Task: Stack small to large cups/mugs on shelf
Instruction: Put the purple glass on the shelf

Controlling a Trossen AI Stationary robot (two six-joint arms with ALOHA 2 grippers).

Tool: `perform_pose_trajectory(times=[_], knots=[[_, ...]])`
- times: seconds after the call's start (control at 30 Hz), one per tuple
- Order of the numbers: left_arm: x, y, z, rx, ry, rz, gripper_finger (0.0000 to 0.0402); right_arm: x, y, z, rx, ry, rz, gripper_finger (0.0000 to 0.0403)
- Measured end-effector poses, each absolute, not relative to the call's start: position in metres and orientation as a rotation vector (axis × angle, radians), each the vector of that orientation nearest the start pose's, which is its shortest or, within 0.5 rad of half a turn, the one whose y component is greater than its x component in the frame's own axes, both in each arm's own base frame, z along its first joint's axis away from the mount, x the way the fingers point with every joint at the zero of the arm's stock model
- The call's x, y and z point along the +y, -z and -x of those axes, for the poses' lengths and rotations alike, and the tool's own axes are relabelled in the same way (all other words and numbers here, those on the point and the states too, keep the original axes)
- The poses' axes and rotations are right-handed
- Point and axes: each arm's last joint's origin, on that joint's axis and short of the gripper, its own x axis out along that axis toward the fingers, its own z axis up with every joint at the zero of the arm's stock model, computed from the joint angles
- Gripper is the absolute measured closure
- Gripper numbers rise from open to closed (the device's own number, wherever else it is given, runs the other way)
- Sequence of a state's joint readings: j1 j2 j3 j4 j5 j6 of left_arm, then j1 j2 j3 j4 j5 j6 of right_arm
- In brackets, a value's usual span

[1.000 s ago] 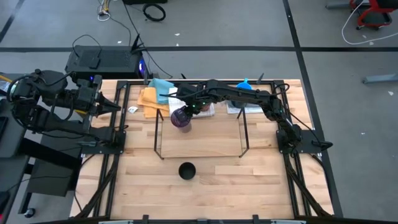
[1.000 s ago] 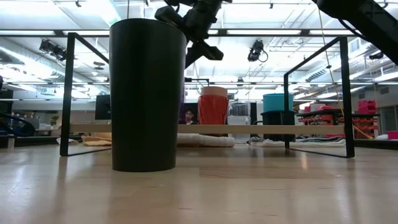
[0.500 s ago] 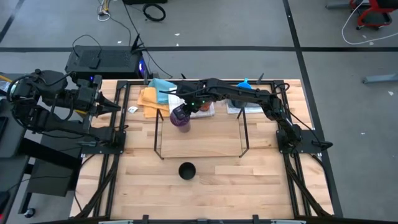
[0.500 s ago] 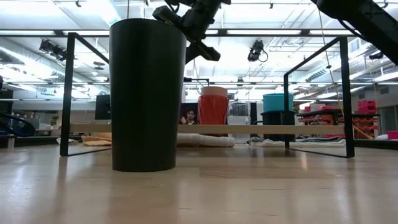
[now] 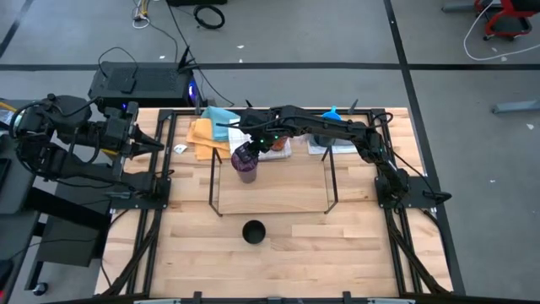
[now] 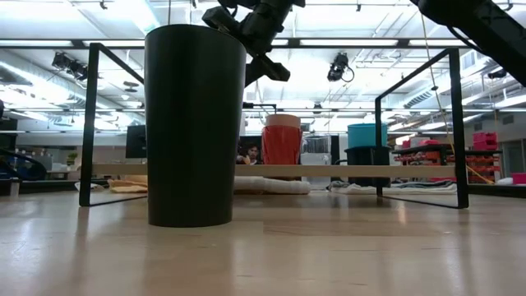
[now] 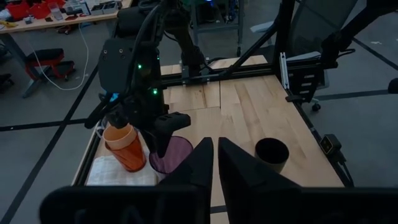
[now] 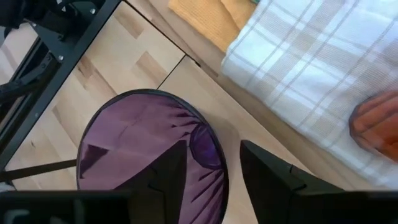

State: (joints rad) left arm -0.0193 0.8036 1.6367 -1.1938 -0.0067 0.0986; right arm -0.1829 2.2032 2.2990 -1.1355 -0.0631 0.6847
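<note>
The purple cup (image 8: 146,155) stands upright on the raised wooden shelf at its far left corner; it also shows in the high view (image 5: 245,162). My right gripper (image 8: 214,180) hangs open over the cup's rim, pointing steeply down. One finger is over the cup's hollow and the other is outside its wall, with bare wood showing beside the rim. A black cup (image 5: 253,231) stands alone near the table's front. My left gripper (image 7: 216,158) is shut and drawn back at the table's left edge (image 5: 159,145).
An orange cup (image 7: 124,146) stands on a white checked cloth (image 8: 311,81) just beyond the purple cup. Yellow and blue cloths (image 5: 207,131) lie at the far left. A teal cup (image 6: 367,136) and a dark vessel (image 6: 367,163) stand at the far right. Bare wood lies inside the shelf frame.
My right gripper has opened a little at the purple cup's rim while staying in place. The cup has shifted a little to the left and toward the front.
</note>
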Motion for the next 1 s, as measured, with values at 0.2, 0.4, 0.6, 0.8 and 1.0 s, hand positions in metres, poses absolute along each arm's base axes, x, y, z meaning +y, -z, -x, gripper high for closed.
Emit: perform_pose_trajectory(times=[0.2,0.4,0.6,0.8,1.0], knots=[[-0.001,-0.481,-0.048,0.360,0.030,-0.103,0.0368,-0.085,-0.316,-0.455,0.959,0.463,-0.754,0.0216],[-0.001,-0.481,-0.048,0.360,0.030,-0.103,0.0373,-0.084,-0.323,-0.453,0.953,0.432,-0.782,0.0206],[-0.001,-0.481,-0.048,0.360,0.031,-0.105,0.0365,-0.084,-0.340,-0.451,0.899,0.407,-0.775,0.0207],[-0.001,-0.481,-0.048,0.360,0.031,-0.105,0.0366,-0.081,-0.350,-0.440,0.926,0.401,-0.751,0.0208],[-0.001,-0.481,-0.047,0.363,0.031,-0.104,0.0374,-0.067,-0.369,-0.425,0.938,0.347,-0.687,0.0208]])
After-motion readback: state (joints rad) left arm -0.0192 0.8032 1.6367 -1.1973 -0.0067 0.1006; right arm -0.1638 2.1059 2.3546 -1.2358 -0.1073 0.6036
